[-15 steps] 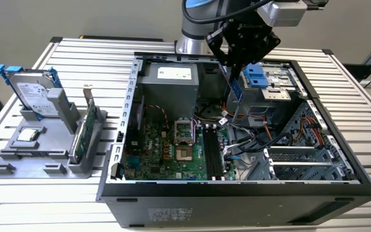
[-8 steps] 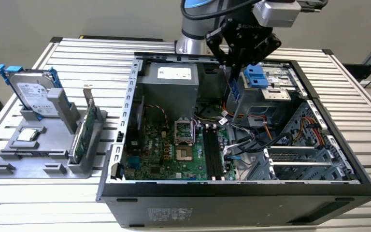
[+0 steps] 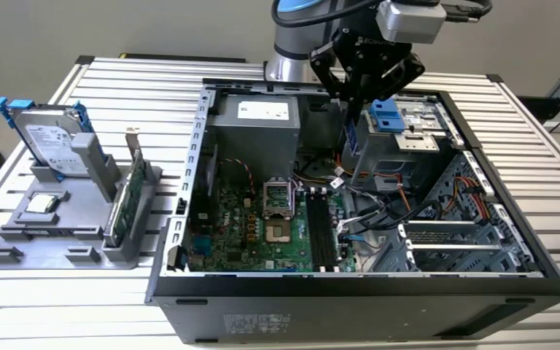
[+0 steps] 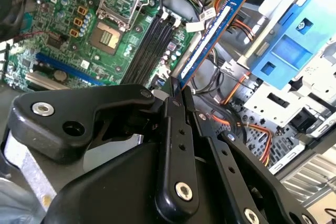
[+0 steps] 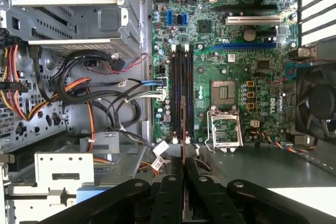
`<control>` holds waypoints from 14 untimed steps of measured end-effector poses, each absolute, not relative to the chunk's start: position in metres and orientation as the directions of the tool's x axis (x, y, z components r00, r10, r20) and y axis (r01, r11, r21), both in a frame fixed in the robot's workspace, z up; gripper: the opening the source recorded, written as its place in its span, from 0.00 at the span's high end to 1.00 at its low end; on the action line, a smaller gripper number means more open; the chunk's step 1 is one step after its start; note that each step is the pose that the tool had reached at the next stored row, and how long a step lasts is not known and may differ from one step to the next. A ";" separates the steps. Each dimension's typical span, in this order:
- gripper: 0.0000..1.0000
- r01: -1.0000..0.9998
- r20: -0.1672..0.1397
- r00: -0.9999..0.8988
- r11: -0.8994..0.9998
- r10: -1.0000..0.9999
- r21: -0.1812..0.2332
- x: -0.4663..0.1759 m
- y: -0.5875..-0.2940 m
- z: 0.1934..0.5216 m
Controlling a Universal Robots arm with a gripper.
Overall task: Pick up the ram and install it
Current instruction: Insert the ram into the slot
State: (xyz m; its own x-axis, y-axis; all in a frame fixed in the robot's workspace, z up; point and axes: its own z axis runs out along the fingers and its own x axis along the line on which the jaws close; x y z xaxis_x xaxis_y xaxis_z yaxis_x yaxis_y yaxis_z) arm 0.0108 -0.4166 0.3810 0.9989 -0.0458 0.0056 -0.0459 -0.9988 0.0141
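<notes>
My gripper (image 3: 356, 102) hangs over the open computer case (image 3: 358, 292), shut on the ram (image 3: 352, 137). The stick points down from the fingers, well above the motherboard (image 3: 251, 233). In the second wrist view the ram (image 4: 210, 32) juts out from the gripper (image 4: 175, 85) as a long blue-edged board. The first wrist view has the ram (image 5: 183, 142) edge-on as a thin line leaving the gripper (image 5: 183, 165), running along the black memory slots (image 5: 178, 93). In the exterior view those slots (image 3: 321, 230) lie beside the processor socket (image 3: 276, 211).
A grey stand (image 3: 56, 233) on the exterior view's left holds a silver hard drive with blue rails (image 3: 52, 142) and a green card (image 3: 125, 193). Inside the case are the power supply (image 3: 260, 120), a blue drive bracket (image 3: 387, 117), loose cables (image 3: 378, 204) and a fan (image 5: 317, 106).
</notes>
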 end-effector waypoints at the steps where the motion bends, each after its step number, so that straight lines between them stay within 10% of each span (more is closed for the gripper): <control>1: 1.00 -0.046 0.006 0.999 -0.999 -0.046 0.014 0.011 -0.417 0.381; 14: 1.00 -0.046 0.006 0.999 -0.999 -0.046 0.014 0.011 -0.417 0.372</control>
State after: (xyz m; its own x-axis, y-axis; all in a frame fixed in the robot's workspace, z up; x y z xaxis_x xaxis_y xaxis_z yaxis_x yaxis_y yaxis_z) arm 0.0109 -0.4170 0.3715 0.9989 -0.0462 0.0057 -0.0462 -0.9988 0.0139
